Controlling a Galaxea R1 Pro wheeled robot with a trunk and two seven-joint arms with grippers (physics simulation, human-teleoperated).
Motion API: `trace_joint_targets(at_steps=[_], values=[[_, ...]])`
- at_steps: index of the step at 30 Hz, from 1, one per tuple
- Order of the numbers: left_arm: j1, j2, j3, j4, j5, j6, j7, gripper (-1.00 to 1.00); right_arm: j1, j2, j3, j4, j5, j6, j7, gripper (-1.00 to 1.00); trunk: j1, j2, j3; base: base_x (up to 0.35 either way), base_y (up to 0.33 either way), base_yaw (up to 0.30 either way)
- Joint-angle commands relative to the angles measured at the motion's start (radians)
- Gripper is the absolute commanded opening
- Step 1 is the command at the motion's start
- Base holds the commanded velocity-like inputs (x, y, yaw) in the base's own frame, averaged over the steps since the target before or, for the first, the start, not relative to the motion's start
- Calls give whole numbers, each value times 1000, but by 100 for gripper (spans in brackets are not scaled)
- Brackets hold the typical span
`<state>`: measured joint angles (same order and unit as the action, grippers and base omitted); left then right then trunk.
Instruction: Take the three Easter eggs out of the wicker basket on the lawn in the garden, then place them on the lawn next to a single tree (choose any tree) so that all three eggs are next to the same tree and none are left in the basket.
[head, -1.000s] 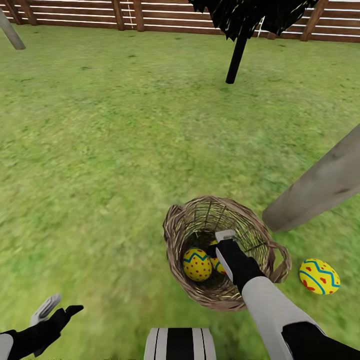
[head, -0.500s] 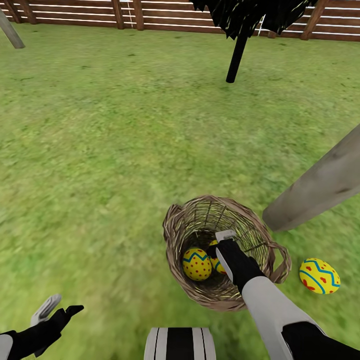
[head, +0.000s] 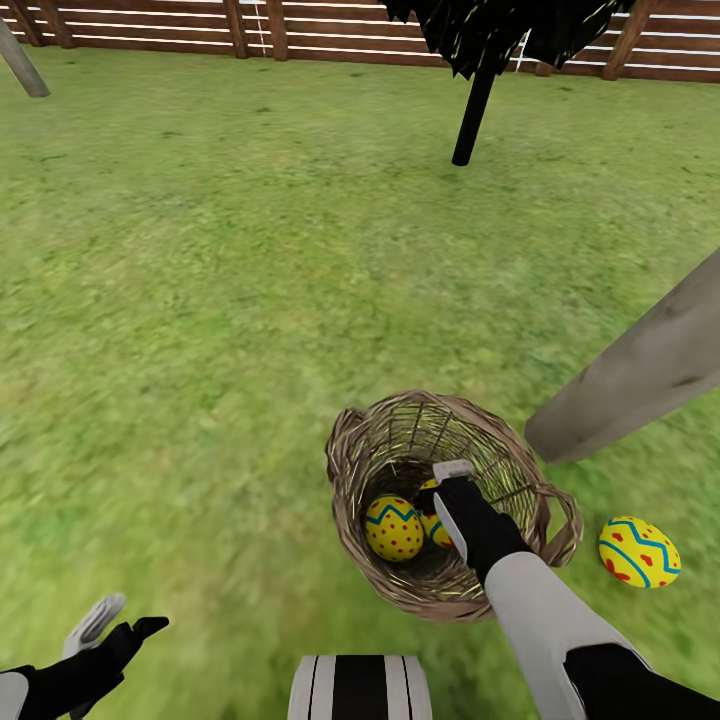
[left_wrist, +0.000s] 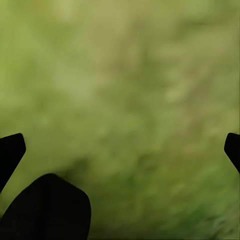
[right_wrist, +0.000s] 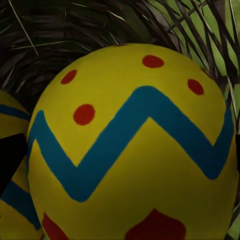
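**A:** Right wrist view has 1 egg (right_wrist: 135, 145) dead ahead of the right claw (head: 447, 500), right up against the lens, with wicker behind it. So the claw is down inside the wicker basket (head: 350, 470) and the egg sits straight along its reach. From the head view, its long axis looks tipped toward the basket's rim, but that's a guess. I can't tell how the fingers sit, they're hidden by the egg and the wrist.

**B:** And the other arm?

**A:** The left claw (head: 105, 625) is well off to the basket's left over the lawn (head: 200, 300), fingers spread, holding nothing. The right arm is way nearer, obviously.

**B:** Egg count?

**A:** 3 total. 2 in the basket, the second egg (head: 395, 528) touching the first, and the third egg (head: 639, 551) on the grass just right of the basket, near the pale tree trunk (head: 640, 370). 1 basket, 2 more trunks farther back.
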<state>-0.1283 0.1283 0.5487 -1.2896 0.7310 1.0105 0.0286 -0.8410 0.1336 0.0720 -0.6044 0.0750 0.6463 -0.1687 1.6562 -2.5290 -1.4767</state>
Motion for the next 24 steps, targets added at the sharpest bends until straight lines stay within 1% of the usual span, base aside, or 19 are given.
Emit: trace_joint_targets(at_steps=[1, 8, 12, 18, 24], values=[[-1, 0, 1, 3, 4, 5, 3, 100, 0, 0, 1, 11, -14, 4, 1, -100, 0, 0, -1, 0, 0, 0], [-1, 0, 1, 8, 3, 4, 4, 100, 0, 0, 0, 11, -14, 4, 2, -100, 0, 0, -1, 0, 0, 0], [-1, 0, 1, 9, 1, 3, 4, 100, 0, 0, 0, 11, -14, 4, 2, -100, -2, 1, 15, 0, 0, 0], [-1, -1, 1, 9, 2, 3, 4, 100, 0, 0, 0, 11, -14, 4, 2, -100, -2, 1, 15, 0, 0, 0], [-1, 0, 2, 9, 1, 3, 4, 100, 0, 0, 0, 9, -13, 4, 2, -100, -4, 2, 38, 0, 0, 0]])
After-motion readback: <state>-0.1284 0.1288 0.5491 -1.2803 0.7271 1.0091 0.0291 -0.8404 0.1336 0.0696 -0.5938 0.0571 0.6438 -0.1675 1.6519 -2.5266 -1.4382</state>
